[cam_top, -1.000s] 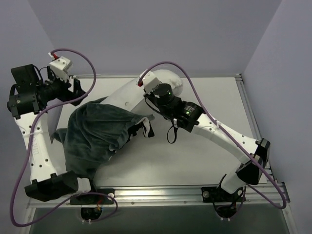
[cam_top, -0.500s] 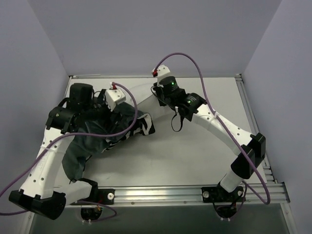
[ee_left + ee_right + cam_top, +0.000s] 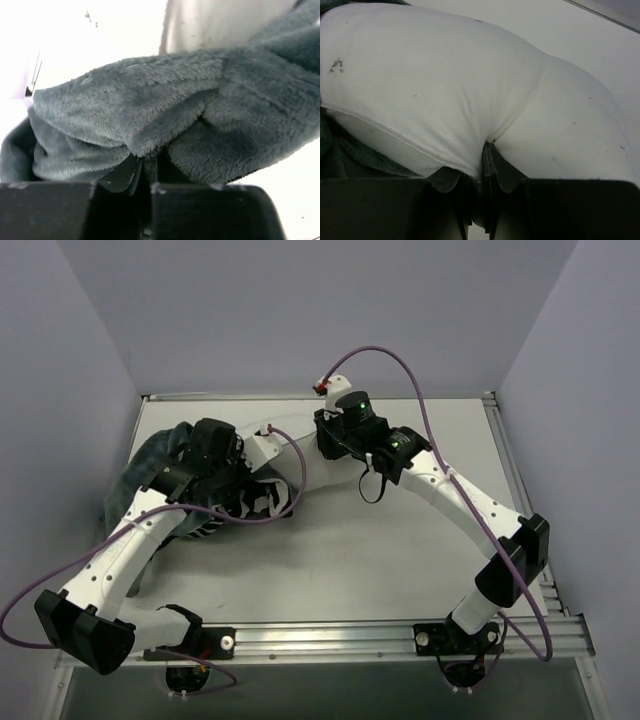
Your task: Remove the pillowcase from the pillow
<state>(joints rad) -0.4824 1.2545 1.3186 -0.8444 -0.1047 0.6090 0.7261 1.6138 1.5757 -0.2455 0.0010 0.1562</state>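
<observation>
The pillowcase (image 3: 150,470) lies bunched at the left of the table, grey side up, with zebra stripes (image 3: 265,502) showing at its right end. My left gripper (image 3: 245,480) is down on it. In the left wrist view my left gripper (image 3: 147,162) is shut on a fold of the grey pillowcase (image 3: 150,110), and the white pillow (image 3: 225,25) shows beyond. The pillow (image 3: 292,426) sticks out of the case toward the right. My right gripper (image 3: 322,445) is at its end. The right wrist view shows my right gripper (image 3: 485,150) shut on a pinch of the pillow (image 3: 445,75).
Purple cables (image 3: 400,365) loop over both arms. A metal rail (image 3: 330,635) runs along the near table edge, and grey walls close in the left, back and right sides. Bare tabletop (image 3: 380,560) lies right of the bundle.
My left arm swung in from the far left onto the pillowcase and its jaws closed on the grey fabric. The right gripper held the pillow's end.
</observation>
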